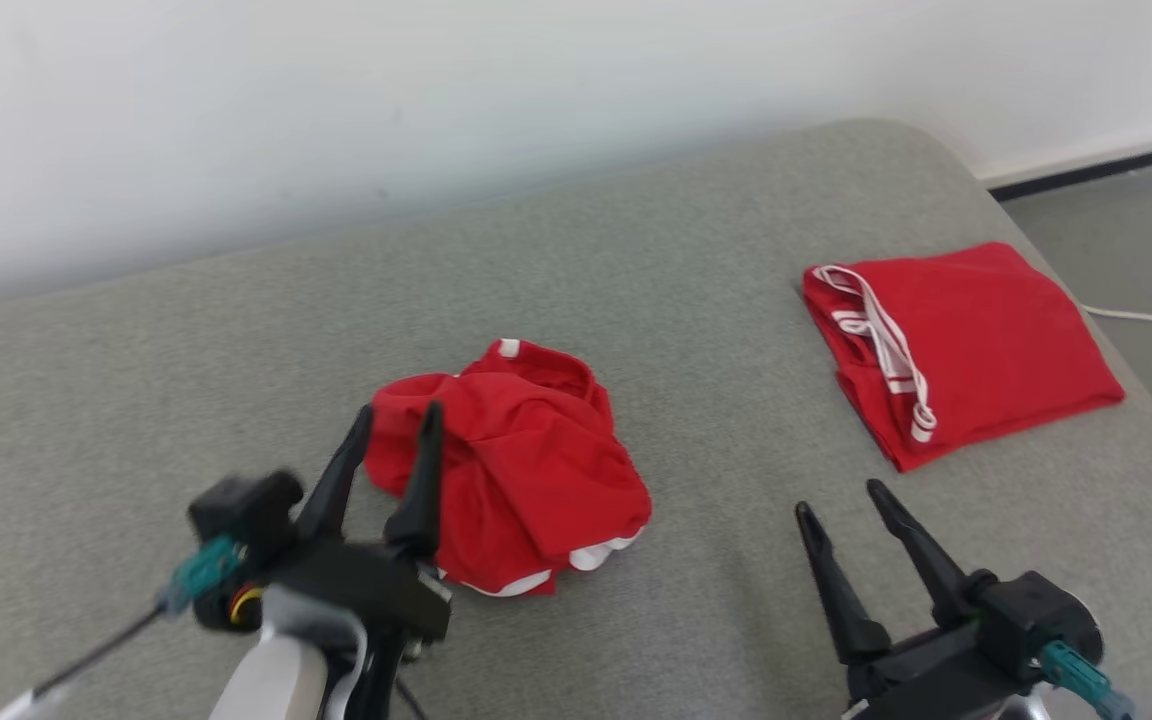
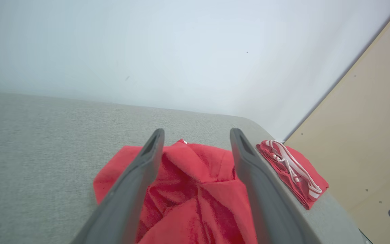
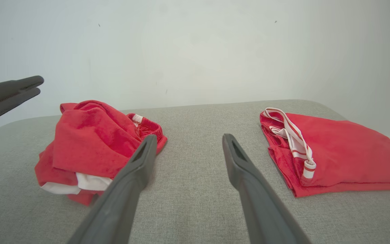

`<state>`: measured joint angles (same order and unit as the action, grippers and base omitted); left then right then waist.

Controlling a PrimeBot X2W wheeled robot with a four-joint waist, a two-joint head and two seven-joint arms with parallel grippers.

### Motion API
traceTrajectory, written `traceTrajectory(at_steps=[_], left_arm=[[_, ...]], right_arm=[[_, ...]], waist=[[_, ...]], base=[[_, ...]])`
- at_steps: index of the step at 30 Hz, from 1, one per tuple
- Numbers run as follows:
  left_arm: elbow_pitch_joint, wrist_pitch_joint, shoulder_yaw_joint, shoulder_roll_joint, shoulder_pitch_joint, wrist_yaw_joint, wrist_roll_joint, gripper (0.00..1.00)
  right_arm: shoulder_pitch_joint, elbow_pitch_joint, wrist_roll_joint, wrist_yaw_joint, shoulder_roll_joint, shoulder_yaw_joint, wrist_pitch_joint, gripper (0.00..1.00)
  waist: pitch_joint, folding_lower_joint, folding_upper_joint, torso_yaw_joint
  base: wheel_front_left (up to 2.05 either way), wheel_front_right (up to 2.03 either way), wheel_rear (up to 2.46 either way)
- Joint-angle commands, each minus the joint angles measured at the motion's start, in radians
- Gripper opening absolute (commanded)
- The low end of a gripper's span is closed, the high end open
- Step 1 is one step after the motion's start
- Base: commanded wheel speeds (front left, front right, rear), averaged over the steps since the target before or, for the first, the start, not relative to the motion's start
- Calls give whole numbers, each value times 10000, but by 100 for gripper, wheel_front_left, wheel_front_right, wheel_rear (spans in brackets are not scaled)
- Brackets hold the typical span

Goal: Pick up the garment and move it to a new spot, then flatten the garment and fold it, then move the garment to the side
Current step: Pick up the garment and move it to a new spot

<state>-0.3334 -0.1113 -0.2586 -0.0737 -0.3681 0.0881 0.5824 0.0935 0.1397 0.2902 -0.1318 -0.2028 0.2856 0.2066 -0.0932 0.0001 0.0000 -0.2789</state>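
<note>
A crumpled red garment (image 1: 526, 460) with white trim lies in a heap on the middle of the grey padded surface (image 1: 686, 270). My left gripper (image 1: 399, 410) hovers open over the heap's left edge. In the left wrist view the garment (image 2: 195, 189) shows between the spread fingers of the left gripper (image 2: 197, 132), and nothing is held. My right gripper (image 1: 838, 497) stands open and empty over bare fabric, to the right of the heap. The right wrist view has the garment (image 3: 90, 142) left of my right gripper (image 3: 189, 136).
A second red garment (image 1: 966, 345), folded flat with white stripes, lies at the far right near the surface's rounded edge. Beyond that edge a white cable (image 1: 1146, 320) runs across the floor. A pale wall stands behind the surface.
</note>
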Motion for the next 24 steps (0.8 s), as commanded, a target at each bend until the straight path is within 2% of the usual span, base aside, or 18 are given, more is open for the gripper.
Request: traceTrajectory(at_steps=[1, 5, 9, 12, 18, 24], left_arm=[[74, -393, 41, -153, 426, 17, -182, 100], [514, -1273, 212, -443, 1300, 54, -532, 100], [1155, -1528, 590, -633, 2497, -23, -1124, 100], [1971, -1528, 1239, -513, 3297, -149, -1643, 100], [2641, -1535, 2520, -232, 4724, 5, -2424, 100], [2740, -1537, 3032, -26, 5466, 264, -2834, 100]], right_arm=[[-201, -61, -90, 20, -55, -160, -6, 100], [-448, -179, -203, 20, 5, -595, -72, 100], [-756, -274, -207, 20, 80, -916, -93, 100], [-989, -319, -199, 20, 82, -1130, -117, 100], [-1388, -261, -206, 20, 180, -1466, -94, 100], [-1674, -45, -165, 20, 298, -1706, -55, 100]], waist=[[314, -1, 0, 505], [527, -1, 0, 974], [703, -1, 0, 1371], [801, -1, 0, 1698], [1023, -1, 0, 2177], [1153, -1, 0, 2415]], base=[[0, 0, 0], [0, 0, 0], [0, 0, 0], [0, 0, 0], [0, 0, 0], [0, 0, 0]])
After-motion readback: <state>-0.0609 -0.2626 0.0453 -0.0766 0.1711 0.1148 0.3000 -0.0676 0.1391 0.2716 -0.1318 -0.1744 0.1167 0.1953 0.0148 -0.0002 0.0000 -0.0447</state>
